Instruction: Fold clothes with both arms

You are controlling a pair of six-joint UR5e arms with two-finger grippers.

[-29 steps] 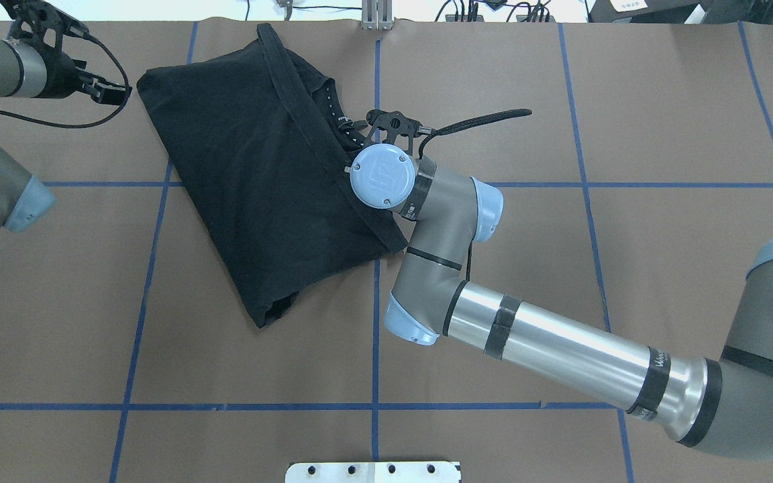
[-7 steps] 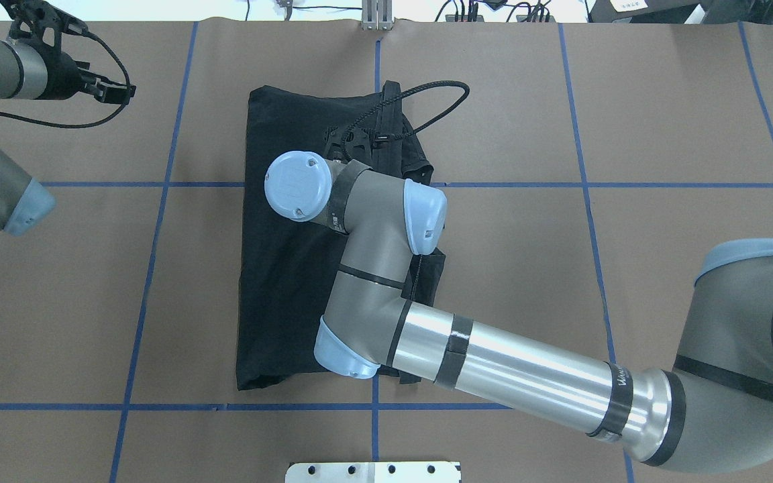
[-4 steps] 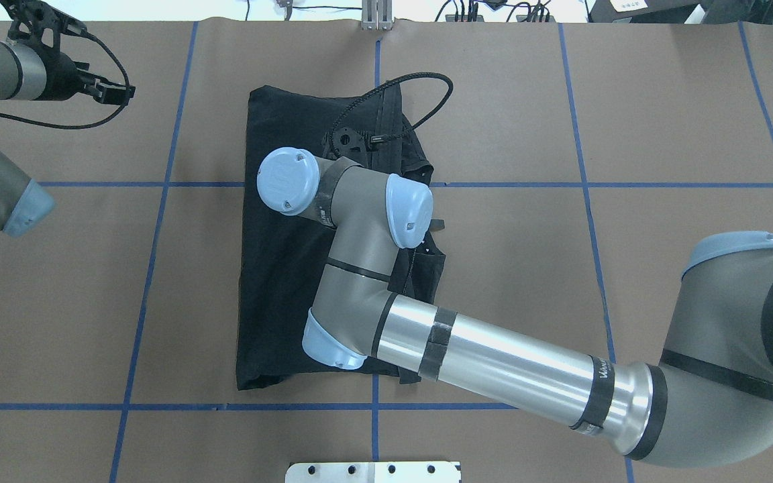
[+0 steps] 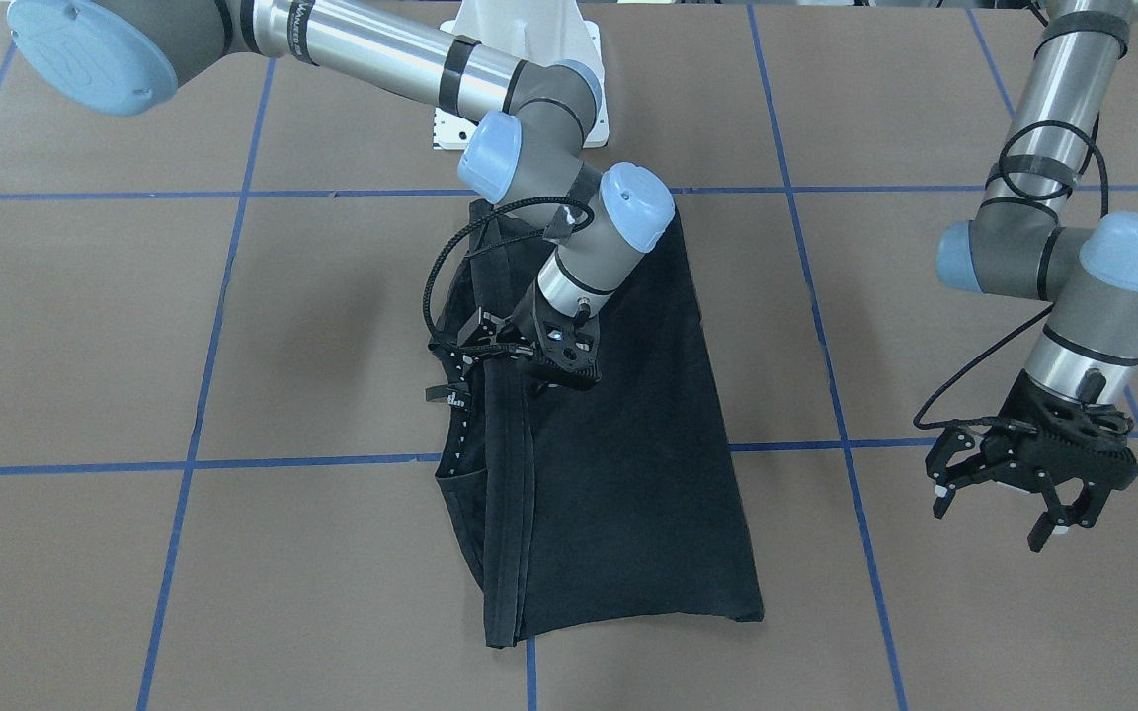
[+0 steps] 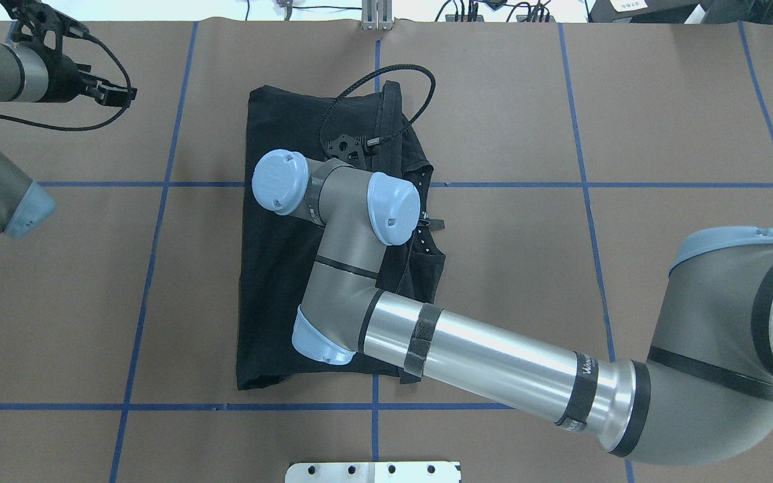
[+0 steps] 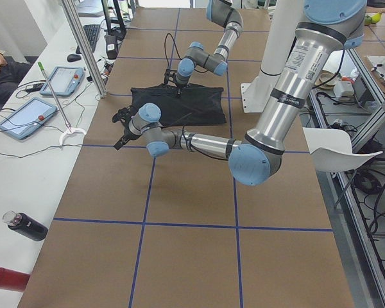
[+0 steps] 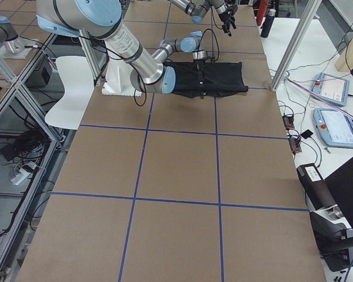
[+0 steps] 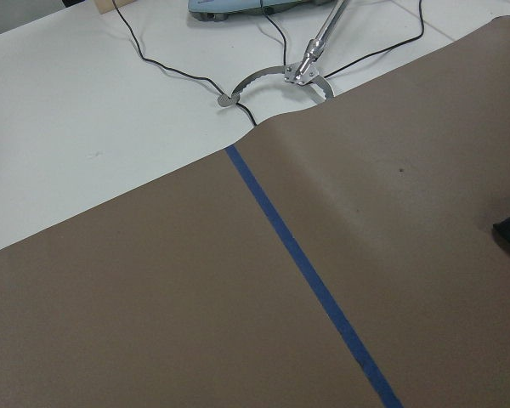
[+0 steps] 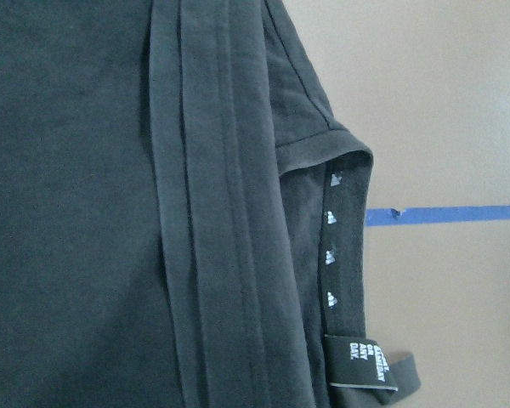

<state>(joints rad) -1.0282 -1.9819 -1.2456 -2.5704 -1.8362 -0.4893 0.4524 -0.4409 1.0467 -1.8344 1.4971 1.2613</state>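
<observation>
Overhead & front cams look down from opp. sides, sharing shirt (image 5: pixel 279 282).

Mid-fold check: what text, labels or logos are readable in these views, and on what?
No text reads clearly enough to quote.
The neck label on the T-shirt: white lettering, too small to read.
The neck tape: a row of small white marks, no legible words.
Forearm of the right arm: white lettering, too blurred to read.
</observation>
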